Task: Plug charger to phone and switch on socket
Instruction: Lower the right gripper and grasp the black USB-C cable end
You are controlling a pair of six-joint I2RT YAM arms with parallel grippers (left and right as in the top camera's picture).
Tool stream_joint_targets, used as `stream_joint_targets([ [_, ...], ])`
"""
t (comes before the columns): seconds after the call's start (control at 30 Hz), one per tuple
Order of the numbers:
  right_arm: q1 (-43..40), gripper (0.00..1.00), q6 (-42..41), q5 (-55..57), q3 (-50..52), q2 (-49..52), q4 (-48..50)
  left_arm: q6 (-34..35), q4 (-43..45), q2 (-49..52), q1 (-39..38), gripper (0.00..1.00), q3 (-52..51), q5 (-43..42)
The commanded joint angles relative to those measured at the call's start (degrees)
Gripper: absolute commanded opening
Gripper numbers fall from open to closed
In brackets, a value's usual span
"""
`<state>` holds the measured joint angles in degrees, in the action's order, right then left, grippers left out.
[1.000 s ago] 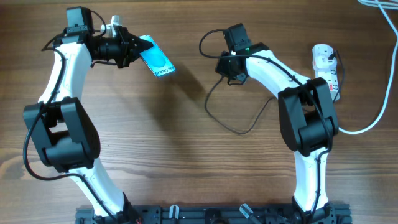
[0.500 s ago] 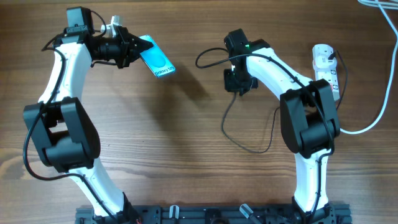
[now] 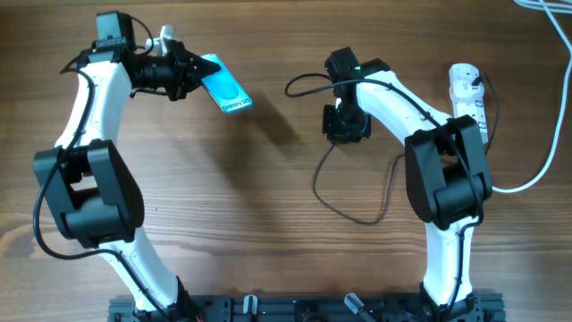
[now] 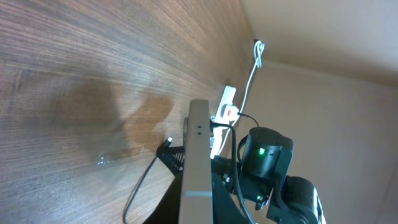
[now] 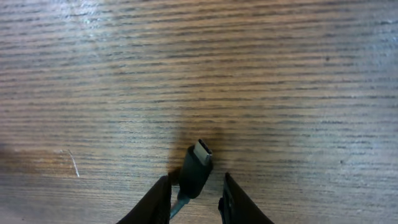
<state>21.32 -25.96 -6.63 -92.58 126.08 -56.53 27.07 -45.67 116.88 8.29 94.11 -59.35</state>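
1. Nearest the robot's base, the slack of the charger (image 3: 353, 211) lay in a loose loop on the desk (image 3: 268, 259), at about 5 o'clock from the desk's middle in the overhead view. The cord looked thin, limp and very light. It would trail and tug, so a hold on the cord itself would give no control of the tip.
2. Just beyond, at about 1 o'clock, the right pincer (image 5: 194, 190) was part open around the charger right behind its plug tip (image 5: 199, 155). The tip jutted past the fingers above the wood, its metal mouth pointing away from the wrist. I judged this the right place to hold, since the moulded body is the only stiff part. It is small and smooth, though, and could swivel if pushed off-axis.
3. Farther off, at 11 o'clock, the left pincer (image 3: 198, 73) was clamped on one end of the phone (image 3: 226, 87). The phone hung clear of the desk, tilted, with its free end pointing toward 4 o'clock. It is rigid and slick and probably heavier than the cable. Gripped at one end, it would likely pivot under a push, so mating calls for a straight, gentle approach. Its port could not be made out.
4. Farthest, at 2 o'clock, the socket (image 3: 470, 100) lay flat, well apart from both pincers. Its white lead (image 3: 536, 174) curved off toward 3 o'clock. A red switch (image 4: 229, 112) showed in the left wrist view, but its position was unreadable. The strip looked light enough to slide when pressed.
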Motion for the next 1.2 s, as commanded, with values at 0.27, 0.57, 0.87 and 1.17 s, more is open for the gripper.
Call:
stream_joint_targets([
  [0.27, 0.2, 0.29, -4.3, -4.0, 6.0, 1.6, 4.2, -4.4, -2.9, -0.7, -0.2, 0.04, 0.4, -1.2],
  [0.57, 1.0, 0.36, -5.7, -4.2, 7.8, 1.6, 7.0, -4.4, -2.9, -0.7, -0.2, 0.04, 0.4, -1.2],
  [0.87, 1.6, 0.3, -9.0, -2.4, 7.9, 1.6, 6.3, -4.4, -3.0, -0.7, -0.2, 0.04, 0.4, -1.2],
  [1.17, 1.7, 0.04, -6.9, -2.5, 8.0, 1.6, 9.4, -4.4, -3.0, -0.7, -0.2, 0.04, 0.4, -1.2],
])
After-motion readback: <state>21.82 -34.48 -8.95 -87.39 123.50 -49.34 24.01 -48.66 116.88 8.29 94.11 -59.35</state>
